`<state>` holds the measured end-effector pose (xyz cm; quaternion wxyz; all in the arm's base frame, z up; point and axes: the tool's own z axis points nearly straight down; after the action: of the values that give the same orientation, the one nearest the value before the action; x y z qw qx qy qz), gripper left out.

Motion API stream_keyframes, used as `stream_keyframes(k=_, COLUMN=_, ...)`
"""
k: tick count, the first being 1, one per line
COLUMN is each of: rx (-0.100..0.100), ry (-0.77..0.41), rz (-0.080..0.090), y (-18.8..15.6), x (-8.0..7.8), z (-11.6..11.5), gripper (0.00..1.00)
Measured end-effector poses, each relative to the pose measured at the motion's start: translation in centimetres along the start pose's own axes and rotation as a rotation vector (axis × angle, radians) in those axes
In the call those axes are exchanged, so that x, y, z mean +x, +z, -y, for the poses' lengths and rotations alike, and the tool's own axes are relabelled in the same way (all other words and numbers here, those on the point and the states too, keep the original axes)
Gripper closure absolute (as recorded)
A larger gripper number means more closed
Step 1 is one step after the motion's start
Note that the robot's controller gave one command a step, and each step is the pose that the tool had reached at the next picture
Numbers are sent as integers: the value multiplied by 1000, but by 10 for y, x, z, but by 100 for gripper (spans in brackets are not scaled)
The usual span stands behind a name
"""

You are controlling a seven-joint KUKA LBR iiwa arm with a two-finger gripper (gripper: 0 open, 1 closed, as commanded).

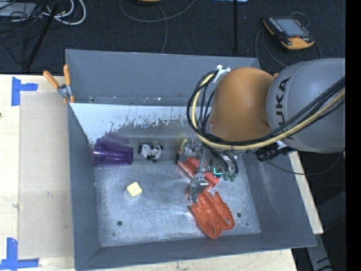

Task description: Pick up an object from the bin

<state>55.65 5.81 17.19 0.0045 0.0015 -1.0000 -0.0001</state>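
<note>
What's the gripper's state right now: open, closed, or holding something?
Gripper: cannot be told whether it is open or closed. It is low at the upper end of the orange-red lumpy thing, in the lower right of the bin.

You look down on the grey bin [163,83] from above, standing a little toward 6 o'clock and quite near; the arm [307,109] enters at 3 o'clock.

Arm [307,114] from right, wrist [240,103] angled downward.
</note>
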Motion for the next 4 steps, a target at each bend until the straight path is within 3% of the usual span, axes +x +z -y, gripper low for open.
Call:
stream_keyframes(k=1, rx=0, ry=1, rz=7, y=-4, x=-2, z=0, gripper=0)
stream_keyframes(k=2, rx=-2, ry=15, rz=16, y=36, x=14, z=21, gripper=0)
stream_keyframes(k=3, rx=-1, ry=-15, rz=1, y=45, x=27, z=74, gripper=0)
stream_keyframes(k=4, rx=4, ry=-166, rz=13, y=61, x=49, z=108, gripper=0)
